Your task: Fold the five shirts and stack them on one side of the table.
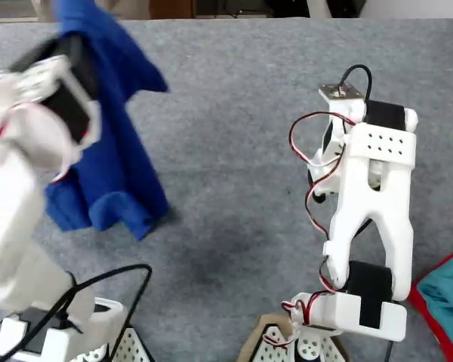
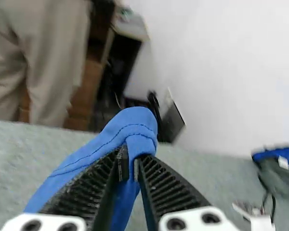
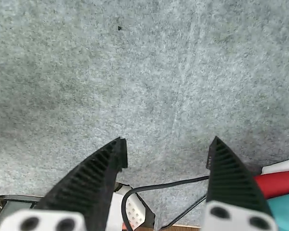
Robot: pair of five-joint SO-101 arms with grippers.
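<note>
A blue shirt (image 1: 109,162) hangs from my left gripper (image 1: 68,34), lifted high at the left of the table, with its lower end resting bunched on the grey felt. In the left wrist view my left gripper (image 2: 129,161) is shut on a fold of the blue shirt (image 2: 130,127). My right gripper (image 3: 166,149) is open over bare grey felt, with nothing between its fingers. In the high view my right arm (image 1: 374,188) is folded back at the right side of the table.
A teal garment (image 1: 449,290) on a red one (image 1: 430,317) lies at the right front edge, also seen as the red and teal cloth (image 3: 279,185). The grey felt table (image 1: 234,136) is bare between the arms. The arm bases and cables stand along the front edge.
</note>
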